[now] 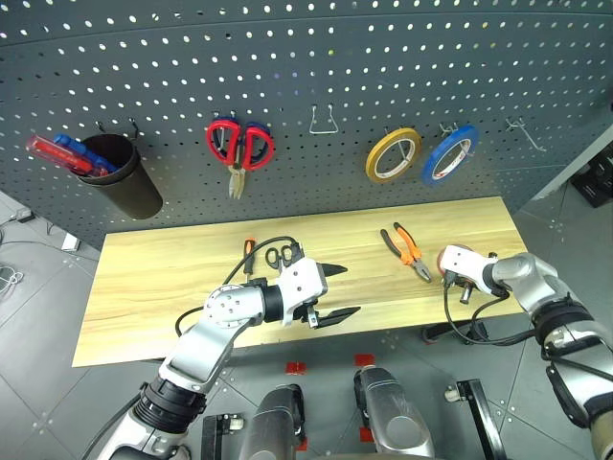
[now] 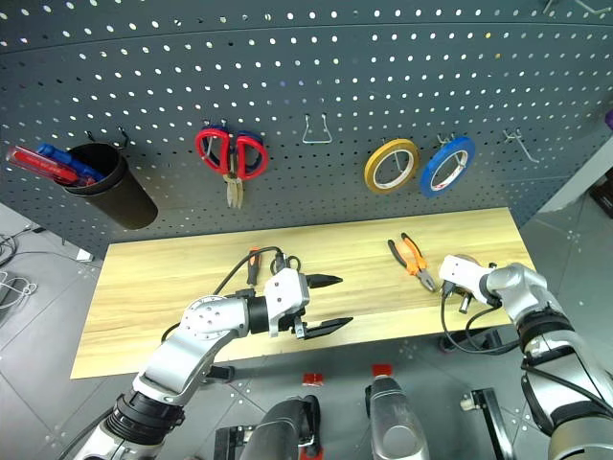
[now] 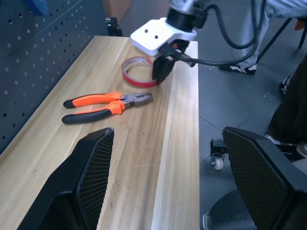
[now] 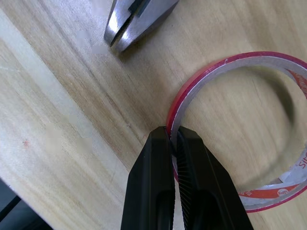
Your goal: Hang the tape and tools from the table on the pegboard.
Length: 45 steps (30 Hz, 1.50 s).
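The thin red tape lies flat on the table near its right end. My right gripper is shut on the tape's near rim, one finger inside the ring and one outside. Just left of the tape lie the orange-and-black pliers, their nose pointing toward the ring. My left gripper hovers open over the table's front middle, holding nothing. Behind it lie the small black scissors and the slim screwdriver. The pegboard rises behind the table.
On the pegboard hang red-handled scissors, a yellow roll, a blue roll and a black cup holding red and blue items. Bare hooks sit between them and at the far right. A person's legs stand past the table's right end.
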{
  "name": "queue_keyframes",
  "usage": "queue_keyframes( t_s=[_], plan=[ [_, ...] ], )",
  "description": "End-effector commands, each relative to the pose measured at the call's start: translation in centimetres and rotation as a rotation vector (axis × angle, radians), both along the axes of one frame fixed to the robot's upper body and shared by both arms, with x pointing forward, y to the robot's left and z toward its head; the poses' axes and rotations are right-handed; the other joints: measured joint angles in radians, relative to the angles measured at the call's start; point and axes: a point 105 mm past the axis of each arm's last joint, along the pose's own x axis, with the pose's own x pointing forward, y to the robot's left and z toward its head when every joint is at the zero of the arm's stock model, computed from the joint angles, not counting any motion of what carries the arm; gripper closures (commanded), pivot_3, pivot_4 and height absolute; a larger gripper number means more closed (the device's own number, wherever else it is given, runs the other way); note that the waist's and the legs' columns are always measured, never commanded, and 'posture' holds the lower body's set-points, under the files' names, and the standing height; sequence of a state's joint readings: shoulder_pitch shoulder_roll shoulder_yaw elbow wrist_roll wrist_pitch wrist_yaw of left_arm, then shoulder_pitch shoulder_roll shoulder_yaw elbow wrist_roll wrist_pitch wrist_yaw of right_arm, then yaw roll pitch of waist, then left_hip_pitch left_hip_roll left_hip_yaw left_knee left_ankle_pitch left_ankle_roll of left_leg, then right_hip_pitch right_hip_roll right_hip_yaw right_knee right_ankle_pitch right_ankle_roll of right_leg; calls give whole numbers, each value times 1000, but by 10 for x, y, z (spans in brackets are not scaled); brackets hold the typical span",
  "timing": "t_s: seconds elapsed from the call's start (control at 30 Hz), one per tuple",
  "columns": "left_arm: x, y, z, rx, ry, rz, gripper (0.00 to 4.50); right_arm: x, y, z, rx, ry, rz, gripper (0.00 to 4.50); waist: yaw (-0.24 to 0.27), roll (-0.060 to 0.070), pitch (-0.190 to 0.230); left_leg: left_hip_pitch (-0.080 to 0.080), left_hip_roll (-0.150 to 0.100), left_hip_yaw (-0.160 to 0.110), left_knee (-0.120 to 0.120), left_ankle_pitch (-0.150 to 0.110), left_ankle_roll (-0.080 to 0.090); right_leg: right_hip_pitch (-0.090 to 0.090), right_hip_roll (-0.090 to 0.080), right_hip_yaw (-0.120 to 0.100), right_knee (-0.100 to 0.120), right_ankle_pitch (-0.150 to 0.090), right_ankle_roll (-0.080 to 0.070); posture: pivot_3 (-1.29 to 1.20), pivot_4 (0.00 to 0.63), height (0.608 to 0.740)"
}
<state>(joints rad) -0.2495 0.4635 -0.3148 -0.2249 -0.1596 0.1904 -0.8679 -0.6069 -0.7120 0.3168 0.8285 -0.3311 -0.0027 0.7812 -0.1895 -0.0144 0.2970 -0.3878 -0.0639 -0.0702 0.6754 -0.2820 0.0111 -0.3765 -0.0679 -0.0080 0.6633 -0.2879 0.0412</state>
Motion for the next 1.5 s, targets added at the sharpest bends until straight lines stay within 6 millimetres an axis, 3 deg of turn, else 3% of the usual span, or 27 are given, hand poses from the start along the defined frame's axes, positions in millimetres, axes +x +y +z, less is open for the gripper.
queue_keyframes(
  t_s=[0.03,0.13,0.33,0.47,0.57,0.73,0.87,1.03,1.3,1.47,1.5],
  plan=[
    [3,-9,28,-90,-92,13,679,0,-18,41,11,-241,-75,4457,-1,1,0,-3,0,0,1,0,0,-2,0,0,0,0,1,-386,268,740],
    [10,-14,44,-141,-139,51,679,-9,-15,73,52,-487,-132,4457,-1,1,-1,-13,0,0,4,1,-2,-11,0,0,3,2,2,-406,270,740],
    [19,-28,78,-259,-170,57,679,-18,16,117,159,-794,-180,4457,-19,2,-1,-11,4,3,3,-1,1,-11,5,4,4,5,3,-430,269,740],
    [22,-39,94,-276,-208,21,679,1,28,162,247,-973,-198,4457,-31,2,-1,-10,4,7,4,1,3,-12,7,10,4,10,4,-425,266,740],
    [23,-45,100,-277,-224,2,679,17,23,188,313,-1054,-235,4457,-35,2,-1,-9,4,11,4,2,5,-13,9,16,3,13,6,-415,263,740],
    [22,-51,102,-273,-234,-17,679,44,8,209,444,-1069,-330,4457,-41,2,-1,-9,5,16,4,2,5,-14,10,22,1,13,6,-405,260,740],
    [20,-52,99,-265,-230,-24,679,65,-4,211,589,-995,-420,4457,-48,1,-1,-11,5,19,4,1,6,-15,10,25,0,14,6,-400,261,740],
    [22,-48,95,-257,-222,-8,679,77,2,208,798,-887,-438,4457,-63,1,-1,-10,6,20,4,1,7,-15,10,25,0,14,6,-396,262,740],
    [33,-14,77,-208,-183,119,679,65,33,175,771,-771,-348,1937,-67,2,-1,-10,7,20,4,1,7,-16,11,26,2,14,6,-396,265,740],
    [32,51,33,-15,-127,258,679,35,80,119,679,-554,-376,213,-74,3,-2,-11,10,21,3,1,7,-21,13,27,4,14,6,-399,273,740],
    [32,62,27,21,-119,276,679,31,89,109,665,-512,-390,33,-74,3,-2,-12,10,21,3,1,7,-23,13,28,6,14,6,-394,274,740]
  ],
)
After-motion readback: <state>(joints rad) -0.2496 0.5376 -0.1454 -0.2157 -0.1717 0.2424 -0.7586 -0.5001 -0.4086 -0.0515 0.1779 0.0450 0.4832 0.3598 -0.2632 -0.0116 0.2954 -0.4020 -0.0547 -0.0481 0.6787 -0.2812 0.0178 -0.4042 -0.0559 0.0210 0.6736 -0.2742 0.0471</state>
